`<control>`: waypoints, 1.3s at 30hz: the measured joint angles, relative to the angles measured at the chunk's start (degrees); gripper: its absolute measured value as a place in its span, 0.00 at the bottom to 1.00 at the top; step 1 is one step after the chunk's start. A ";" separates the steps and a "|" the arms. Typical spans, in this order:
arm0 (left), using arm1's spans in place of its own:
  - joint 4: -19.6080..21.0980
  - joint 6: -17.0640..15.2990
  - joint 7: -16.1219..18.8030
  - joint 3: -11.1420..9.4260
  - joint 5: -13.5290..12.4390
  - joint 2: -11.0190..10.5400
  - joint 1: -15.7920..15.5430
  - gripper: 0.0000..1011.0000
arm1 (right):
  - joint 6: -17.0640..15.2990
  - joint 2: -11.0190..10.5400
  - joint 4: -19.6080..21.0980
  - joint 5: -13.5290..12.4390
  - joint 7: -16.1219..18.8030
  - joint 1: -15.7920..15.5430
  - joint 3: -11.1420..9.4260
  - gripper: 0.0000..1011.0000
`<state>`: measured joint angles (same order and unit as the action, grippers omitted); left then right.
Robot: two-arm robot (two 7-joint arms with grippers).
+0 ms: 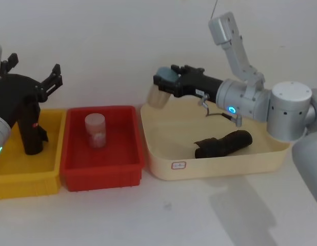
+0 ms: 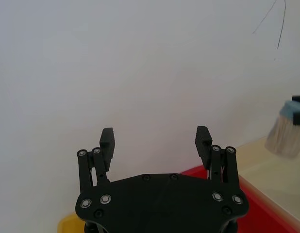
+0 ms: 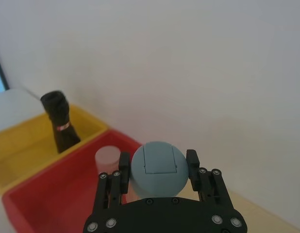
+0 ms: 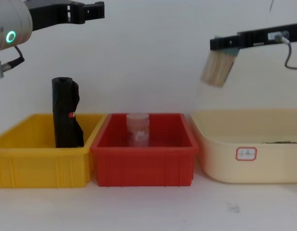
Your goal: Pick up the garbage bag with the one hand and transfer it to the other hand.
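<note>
The left gripper [image 2: 155, 140] hung high with its jaws wide apart and nothing between them. Straight below them stood the marked roll [image 4: 66, 113], upright in the yellow bin [image 1: 25, 182] and clear of its far wall. That roll was not the target, to judge by its red-orange spot. The bag [image 1: 223, 144] lay on its side in the tub [image 1: 220, 165], well below the right gripper [image 3: 158, 160] and back toward its wrist, far off to the side of the left jaws. The right jaws were clamped on the grey cap of a jar [image 4: 218, 67], which hung out past the fingertips over the tub's near corner.

The step in hand looked like the reach for the pick, not yet begun. To do it well, the left jaws would likely have to travel sideways over the red bin [image 1: 104, 174] at their present height, drop only once past the tub's rim, then turn so the fingers straddle the lying bag across its narrow width. The right gripper could take nothing while full — the jar would need setting down first.

Room was good up high, with open air between the two sets of jaws and the wall [image 2: 140, 58] beyond the fingertips. Lower down were three rims, the marked roll and a small jar [image 1: 95, 130] in the red bin, all of which a low sweep could clip
</note>
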<state>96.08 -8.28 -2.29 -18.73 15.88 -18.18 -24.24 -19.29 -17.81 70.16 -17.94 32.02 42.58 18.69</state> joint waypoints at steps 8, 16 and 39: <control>0.00 0.00 0.00 0.00 0.00 0.00 0.00 0.99 | 0.28 -1.23 -0.09 -0.27 1.18 -1.93 0.94 0.73; 0.00 0.00 0.00 0.00 0.00 0.00 0.00 0.99 | 1.75 -1.36 -1.60 -0.04 0.31 -3.34 1.59 0.95; 0.00 0.00 0.00 0.00 0.00 0.00 0.00 0.99 | 16.36 -0.29 2.76 -3.60 -0.49 -9.70 -0.82 0.99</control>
<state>96.08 -8.27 -2.29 -18.73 15.87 -18.18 -24.24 -2.93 -18.10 72.92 -21.54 31.53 32.87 17.88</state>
